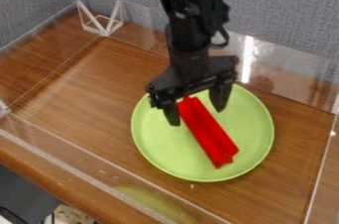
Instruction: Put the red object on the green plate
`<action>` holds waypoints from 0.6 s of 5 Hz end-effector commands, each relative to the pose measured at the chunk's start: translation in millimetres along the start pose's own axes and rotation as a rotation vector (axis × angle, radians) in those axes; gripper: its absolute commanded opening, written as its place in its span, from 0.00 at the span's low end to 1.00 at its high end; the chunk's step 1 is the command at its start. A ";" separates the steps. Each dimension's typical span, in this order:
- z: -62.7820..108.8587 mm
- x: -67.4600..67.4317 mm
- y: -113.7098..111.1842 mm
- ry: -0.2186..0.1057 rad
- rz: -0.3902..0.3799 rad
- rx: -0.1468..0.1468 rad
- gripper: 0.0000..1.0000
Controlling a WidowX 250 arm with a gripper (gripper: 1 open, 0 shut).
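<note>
The red object (209, 130), a long bright red block, lies flat on the green plate (162, 139), running across the plate's middle toward its front right rim. My gripper (195, 99) hangs just above the block's far end, pointing down. Its two black fingers (169, 111) stand wide apart on either side of the block, open and not holding it. The plate rests on the wooden table inside a clear-walled enclosure.
Clear plastic walls (79, 173) ring the wooden table (79, 79) at front, left and right. A small white wire stand (101, 16) sits at the back left corner. A grey panel forms the back wall.
</note>
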State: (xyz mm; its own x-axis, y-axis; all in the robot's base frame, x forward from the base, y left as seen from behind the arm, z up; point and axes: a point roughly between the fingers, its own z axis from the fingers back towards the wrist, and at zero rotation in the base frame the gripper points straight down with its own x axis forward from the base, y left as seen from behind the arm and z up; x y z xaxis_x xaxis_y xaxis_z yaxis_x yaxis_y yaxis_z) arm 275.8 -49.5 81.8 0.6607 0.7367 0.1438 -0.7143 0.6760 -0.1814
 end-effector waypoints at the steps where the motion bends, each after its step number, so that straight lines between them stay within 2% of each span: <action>1: 9.5 -2.1 -7.4 -0.064 0.051 -0.017 1.00; 2: 2.9 -2.6 -6.3 -0.085 0.097 0.009 1.00; 3: 21.8 -2.2 -6.2 -0.092 0.055 0.010 1.00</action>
State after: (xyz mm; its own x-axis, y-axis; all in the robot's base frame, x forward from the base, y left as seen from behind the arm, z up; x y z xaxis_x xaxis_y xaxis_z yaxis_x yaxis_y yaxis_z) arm 267.6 -49.5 88.1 0.5914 0.7815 0.1986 -0.7740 0.6192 -0.1320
